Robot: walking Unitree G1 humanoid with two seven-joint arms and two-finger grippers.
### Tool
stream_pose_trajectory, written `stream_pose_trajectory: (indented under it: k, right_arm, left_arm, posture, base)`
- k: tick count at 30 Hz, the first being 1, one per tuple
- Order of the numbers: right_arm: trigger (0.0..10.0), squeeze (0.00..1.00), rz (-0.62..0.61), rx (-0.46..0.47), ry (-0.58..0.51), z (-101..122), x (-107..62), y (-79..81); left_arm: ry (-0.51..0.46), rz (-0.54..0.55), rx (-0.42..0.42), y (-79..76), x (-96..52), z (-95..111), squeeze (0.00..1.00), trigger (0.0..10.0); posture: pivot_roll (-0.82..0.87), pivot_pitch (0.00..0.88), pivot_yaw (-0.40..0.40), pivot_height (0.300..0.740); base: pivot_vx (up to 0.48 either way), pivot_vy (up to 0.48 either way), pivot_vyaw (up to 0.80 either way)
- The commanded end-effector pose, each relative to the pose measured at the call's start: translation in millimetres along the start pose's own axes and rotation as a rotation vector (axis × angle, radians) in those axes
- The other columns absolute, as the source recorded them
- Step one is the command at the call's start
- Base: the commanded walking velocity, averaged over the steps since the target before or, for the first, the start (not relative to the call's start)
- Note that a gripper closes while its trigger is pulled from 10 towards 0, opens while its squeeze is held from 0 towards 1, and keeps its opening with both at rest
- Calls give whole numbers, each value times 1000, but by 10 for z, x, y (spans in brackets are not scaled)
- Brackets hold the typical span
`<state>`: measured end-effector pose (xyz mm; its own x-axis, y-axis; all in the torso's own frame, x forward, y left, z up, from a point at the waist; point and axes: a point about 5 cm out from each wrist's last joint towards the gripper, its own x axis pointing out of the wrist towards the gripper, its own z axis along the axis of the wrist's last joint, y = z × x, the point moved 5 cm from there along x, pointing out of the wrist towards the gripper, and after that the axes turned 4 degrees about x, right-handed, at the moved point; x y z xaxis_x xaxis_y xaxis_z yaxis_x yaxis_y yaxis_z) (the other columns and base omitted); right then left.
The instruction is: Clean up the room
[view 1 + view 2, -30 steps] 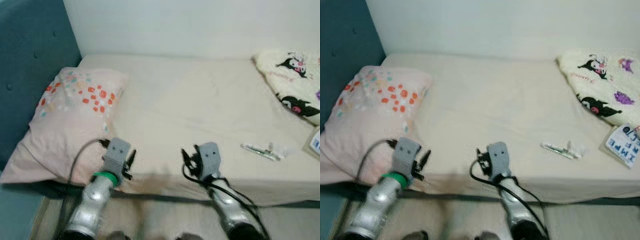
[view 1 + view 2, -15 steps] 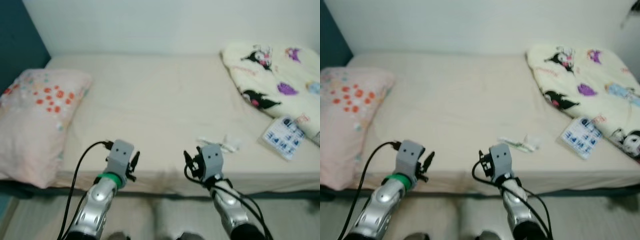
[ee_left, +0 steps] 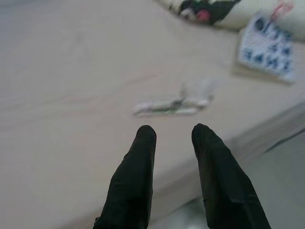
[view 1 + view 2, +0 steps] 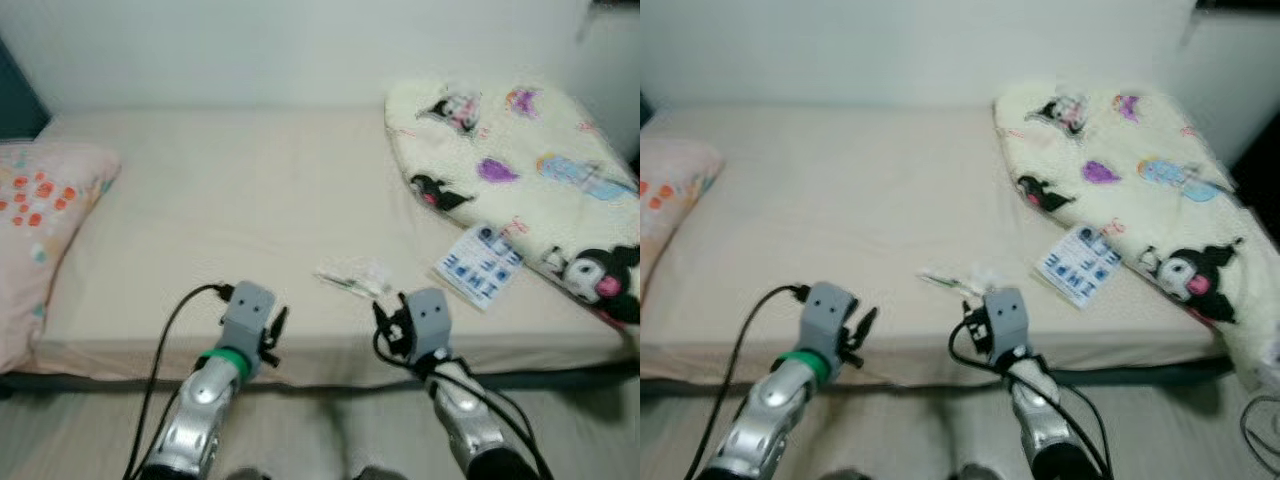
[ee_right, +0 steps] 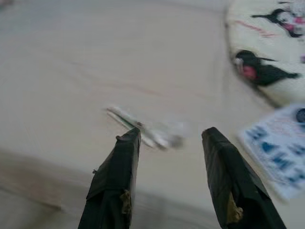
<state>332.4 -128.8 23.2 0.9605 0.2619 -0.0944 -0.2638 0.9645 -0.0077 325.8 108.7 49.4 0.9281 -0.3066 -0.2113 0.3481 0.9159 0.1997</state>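
Left eye view: a bed (image 4: pixel 250 200) with a beige sheet, set against a white wall. A pink dotted pillow (image 4: pixel 35 210) at the left end, a cartoon-print blanket (image 4: pixel 520 170) heaped at the right end. A crumpled clear wrapper (image 4: pixel 352 277) with two thin white sticks lying near the front edge, roughly mid-bed. A blue-and-white leaflet (image 4: pixel 478 265) just right of it, touching the blanket's edge. Left gripper (image 4: pixel 272 335) held low over the front edge, left of the wrapper and clear of it. Right gripper (image 4: pixel 385 330) likewise low at the edge, just below the wrapper, not touching. Floor along the bottom.

Right eye view: same layout, slightly blurred; a dark gap at the far right past the blanket, a cable on the floor at the lower right corner.

Left wrist view: two black fingers (image 3: pixel 136 176) parted with a narrow gap, nothing between them. Beyond the tips, the wrapper on the sheet, the leaflet and blanket further off.

Right wrist view: fingers (image 5: pixel 116 181) spread wide, empty. Wrapper lying on the sheet between and just past the tips, leaflet off to one side, blanket beyond.
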Motion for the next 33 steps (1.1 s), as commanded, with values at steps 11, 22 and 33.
stream_pose_trajectory:
  k: [11,22,33]
  right_arm:
    - [10000,0,14,10,9,-36,-10,64]
    - [10000,0,15,12,8,-42,-20,74]
    - [10000,0,30,-42,14,-49,-18,108]
  left_arm:
    - [39,16,4,41,-41,-119,0,10000]
    - [33,10,5,24,-46,-111,0,10000]
    - [-1,27,-6,49,-19,-41,0,10000]
  posture:
    - [-20,0,14,740]
    - [-21,0,17,740]
    - [-23,5,17,740]
  base:
    - [0,262,0]
    - [0,0,0]
    - [86,0,0]
